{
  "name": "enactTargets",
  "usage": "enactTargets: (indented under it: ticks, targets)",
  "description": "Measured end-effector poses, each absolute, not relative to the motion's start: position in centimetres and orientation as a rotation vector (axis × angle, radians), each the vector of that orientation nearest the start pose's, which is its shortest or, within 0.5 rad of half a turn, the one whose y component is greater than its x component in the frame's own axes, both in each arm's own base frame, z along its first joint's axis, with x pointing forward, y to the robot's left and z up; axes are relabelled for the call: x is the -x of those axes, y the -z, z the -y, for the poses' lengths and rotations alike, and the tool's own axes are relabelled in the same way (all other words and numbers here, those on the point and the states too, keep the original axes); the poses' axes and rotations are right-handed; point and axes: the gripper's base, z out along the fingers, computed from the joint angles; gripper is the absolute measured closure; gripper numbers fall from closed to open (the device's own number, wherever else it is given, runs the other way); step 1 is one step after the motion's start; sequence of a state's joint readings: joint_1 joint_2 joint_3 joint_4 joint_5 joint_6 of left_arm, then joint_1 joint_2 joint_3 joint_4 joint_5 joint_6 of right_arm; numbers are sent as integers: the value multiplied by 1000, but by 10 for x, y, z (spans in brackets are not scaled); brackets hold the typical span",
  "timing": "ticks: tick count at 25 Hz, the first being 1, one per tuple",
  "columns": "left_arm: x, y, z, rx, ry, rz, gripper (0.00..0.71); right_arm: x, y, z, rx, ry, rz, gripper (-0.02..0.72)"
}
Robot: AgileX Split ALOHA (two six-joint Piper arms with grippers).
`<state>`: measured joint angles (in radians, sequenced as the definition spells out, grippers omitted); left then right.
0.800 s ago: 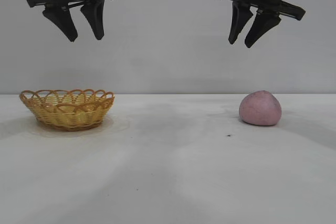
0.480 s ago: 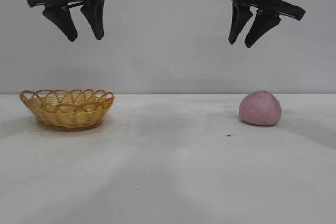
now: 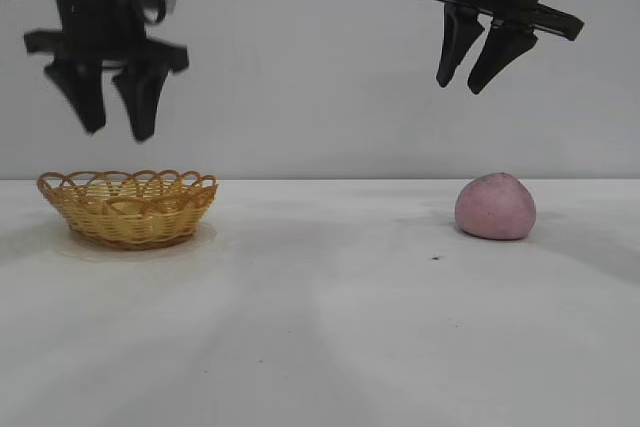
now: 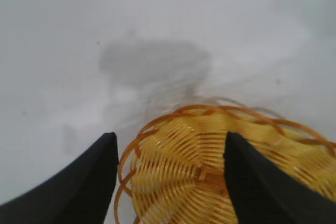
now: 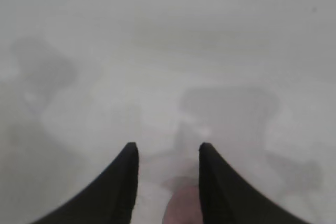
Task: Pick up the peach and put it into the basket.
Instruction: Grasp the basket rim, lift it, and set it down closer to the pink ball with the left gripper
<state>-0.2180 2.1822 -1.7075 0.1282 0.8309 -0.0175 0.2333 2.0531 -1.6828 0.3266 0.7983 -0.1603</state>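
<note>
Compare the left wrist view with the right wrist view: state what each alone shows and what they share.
Only the left wrist view shows the basket, empty, below the open left end effector. Only the right wrist view shows a sliver of the peach between the fingers of the open right end effector. Both share the white table with shadows on it.
</note>
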Motion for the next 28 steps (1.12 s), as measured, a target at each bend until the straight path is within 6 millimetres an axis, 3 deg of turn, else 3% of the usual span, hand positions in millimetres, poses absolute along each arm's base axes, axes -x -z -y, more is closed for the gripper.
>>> enactTargets:
  ticks: [4,6,8,9,10,14,15,19,22,27,28]
  targets:
    - [-460,-152,79,-326,-100,-2809,282,-438,-229,-126,303,-408,-2624,484]
    - [-461,-146,75,-315,-102,-2826,378,-438,-229,-126,306,-407,-2623,484]
    - [-461,-143,75,-301,-85,-2839,562,-438,-229,-126,308,-406,-2623,484]
    - [-461,-144,76,-285,-63,-2843,609,-438,-229,-126,308,-406,-2623,484]
    - [-461,-146,77,-267,-35,-2841,636,-438,-229,-126,308,-406,-2623,484]
    - [-454,-153,89,-52,209,-2835,636,-438,-229,-126,312,-402,-2623,484]
    - [-446,-155,94,23,304,-2822,710,-438,-229,-126,312,-402,-2623,484]
    - [-397,-150,129,352,617,-2704,710,-439,-228,-125,313,-399,-2624,484]
    - [-360,-138,149,429,670,-2686,710,-439,-229,-125,312,-399,-2620,484]
    - [-341,-126,155,482,663,-2694,710,-440,-229,-125,309,-397,-2614,484]
    - [-341,-126,154,485,661,-2691,662,-440,-229,-125,309,-397,-2614,484]
